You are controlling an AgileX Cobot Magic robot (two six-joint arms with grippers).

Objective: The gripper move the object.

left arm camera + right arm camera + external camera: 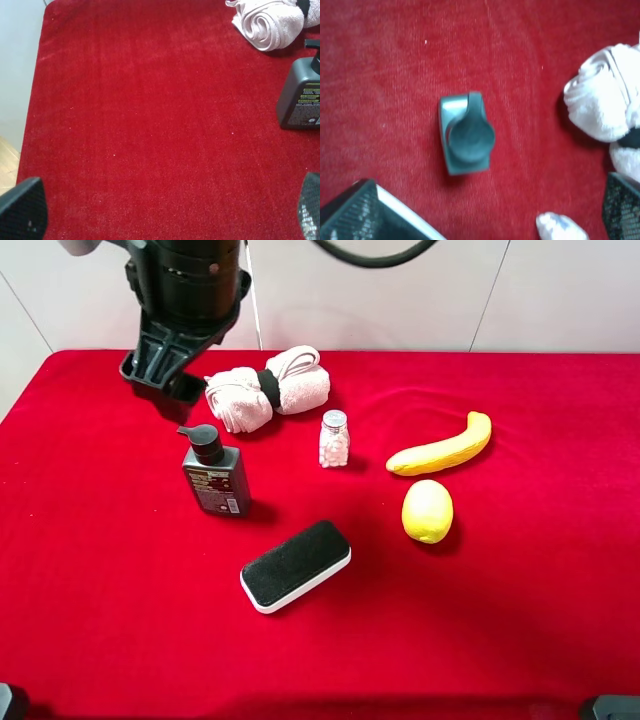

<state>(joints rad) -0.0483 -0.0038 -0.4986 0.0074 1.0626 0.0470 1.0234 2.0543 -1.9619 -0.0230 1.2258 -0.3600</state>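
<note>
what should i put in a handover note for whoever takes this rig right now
Right gripper: open, empty, looking straight down on the pump bottle.
Left gripper: open, empty, above bare red cloth, with the bottle off to one side.
Bottle stands upright on the cloth, apart from the rolled towel, salt shaker and eraser block. A banana and lemon lie further right.
Done: approach only; nothing gripped.
Left: close on the bottle, lift it and move it.
</note>
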